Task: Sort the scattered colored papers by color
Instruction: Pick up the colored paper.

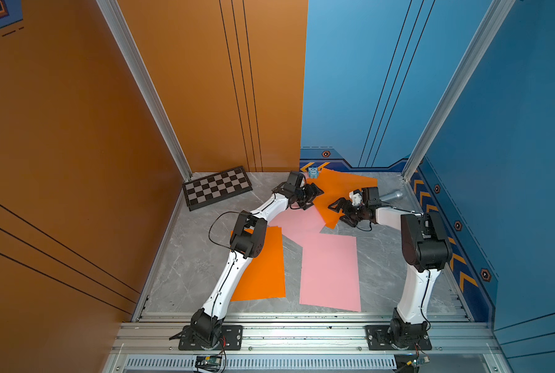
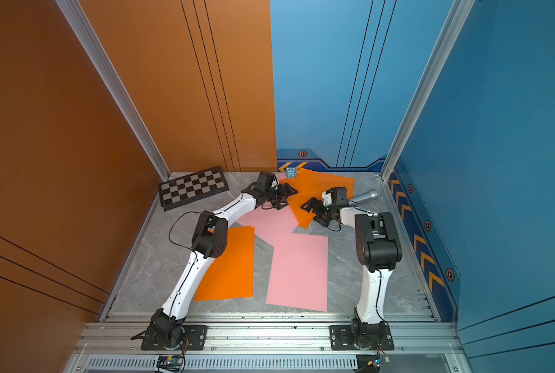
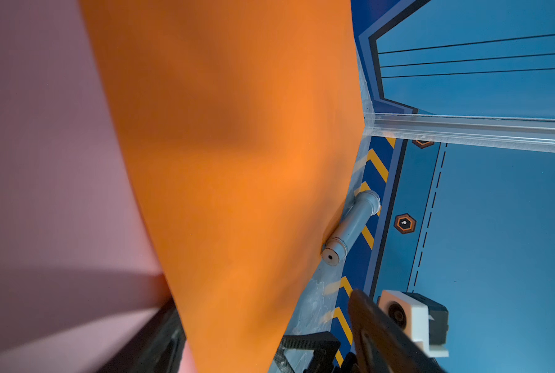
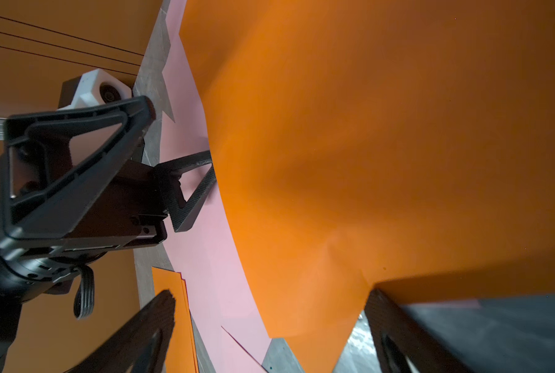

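Jaws apart on the left gripper (image 1: 316, 198) and spread wide on the right gripper (image 1: 335, 213), clamped on nothing. Facing each other across the far orange sheet (image 1: 340, 185), left at its left edge, right at its near corner; in the right wrist view, one left fingertip (image 4: 192, 161) right at that edge.

Near the far edge of the desk (image 1: 189, 274), right of middle, that same sheet, bowed rather than flat in both wrist views and overlapping the middle pink sheet (image 1: 297, 222). Flat towards the near edge, the near pink sheet (image 1: 330, 271), meeting the middle one; which on top, impossible to tell. Just left of it, the near orange sheet (image 1: 264, 264), partly hidden by the left arm (image 1: 234, 277).

In the far left corner, the chessboard (image 1: 218, 188), apart from all papers. By the far right corner, a grey microphone (image 1: 395, 194), against the far orange sheet's edge. At the far edge, a small blue toy (image 1: 313, 172), beside that sheet's far corner.
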`<state>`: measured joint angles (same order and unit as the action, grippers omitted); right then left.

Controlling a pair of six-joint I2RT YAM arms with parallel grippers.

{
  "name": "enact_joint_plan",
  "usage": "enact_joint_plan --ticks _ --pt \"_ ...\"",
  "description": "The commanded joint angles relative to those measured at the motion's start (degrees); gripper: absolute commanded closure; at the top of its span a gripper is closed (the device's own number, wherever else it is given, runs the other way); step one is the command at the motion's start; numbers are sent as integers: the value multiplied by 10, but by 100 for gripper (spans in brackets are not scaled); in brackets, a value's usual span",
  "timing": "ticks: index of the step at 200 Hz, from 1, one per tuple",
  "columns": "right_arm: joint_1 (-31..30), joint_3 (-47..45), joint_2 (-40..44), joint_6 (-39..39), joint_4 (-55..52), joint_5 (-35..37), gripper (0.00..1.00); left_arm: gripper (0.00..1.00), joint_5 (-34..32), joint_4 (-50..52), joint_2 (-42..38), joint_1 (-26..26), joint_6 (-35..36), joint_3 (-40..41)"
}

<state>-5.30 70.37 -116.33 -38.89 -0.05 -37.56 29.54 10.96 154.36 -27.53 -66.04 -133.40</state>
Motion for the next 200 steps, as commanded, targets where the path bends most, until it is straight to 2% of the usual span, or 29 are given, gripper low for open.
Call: enact_joint_plan --ticks 1,36,60,100,156,182,200 --pt "-11 -20 -61 -16 -84 31 5 20 -8 23 22 -5 -5 -7" --pt "-24 -12 -73 -21 -83 31 6 21 -5 21 25 -5 -10 -16" --pt "-25 -13 -73 -21 -82 31 6 31 9 -24 24 -3 -30 -15" --pt "-25 -17 -72 -19 -82 31 6 43 11 -37 19 1 -37 -14" --pt "-23 -18 -65 -18 -83 30 6 75 13 -41 12 6 -26 -16" --pt "-15 -23 -42 -18 -83 26 5 100 18 -41 13 9 -17 -29" --pt "0 -32 -7 -18 -83 19 5 100 25 -42 16 11 -11 -50"
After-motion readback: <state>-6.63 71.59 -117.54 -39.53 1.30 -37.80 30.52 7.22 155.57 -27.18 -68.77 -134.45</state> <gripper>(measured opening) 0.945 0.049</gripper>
